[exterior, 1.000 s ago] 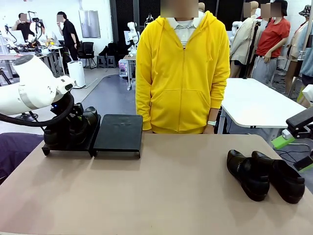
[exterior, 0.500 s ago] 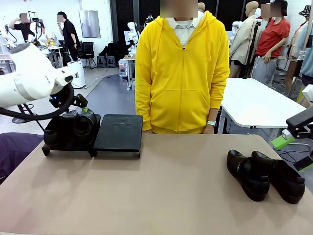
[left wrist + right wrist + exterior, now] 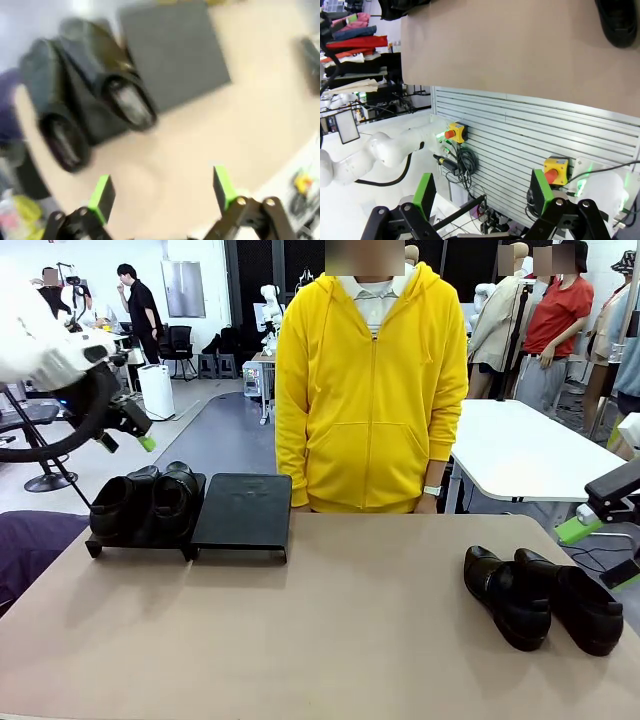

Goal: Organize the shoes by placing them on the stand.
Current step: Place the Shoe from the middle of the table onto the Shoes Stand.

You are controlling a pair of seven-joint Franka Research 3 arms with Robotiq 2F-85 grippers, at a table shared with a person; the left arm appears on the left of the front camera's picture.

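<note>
- While we look across the table [image 3: 300, 640], the left gripper [image 3: 127, 438] hangs in the air above the far left end of the stand [image 3: 138, 543], its green pads spread apart and holding nothing.
- We see two shoes side by side on the stand's left section: the outer shoe [image 3: 112, 508] at the edge and the inner shoe [image 3: 174, 496] touching it.
- Just beside them we see the stand's right section [image 3: 242, 508], a flat black plate.
- From the left wrist view, which is blurred, we look down on that pair at the upper left, beyond the left pad.
- We find the third shoe [image 3: 503, 595] and fourth shoe [image 3: 572, 602] lying close together on the table's right side, well apart from the stand.
- We see the right gripper [image 3: 482, 192] off the table's right edge, jaws wide and gripping nothing.
- A person [image 3: 370, 390] in a yellow hoodie stands at the far side.
</note>
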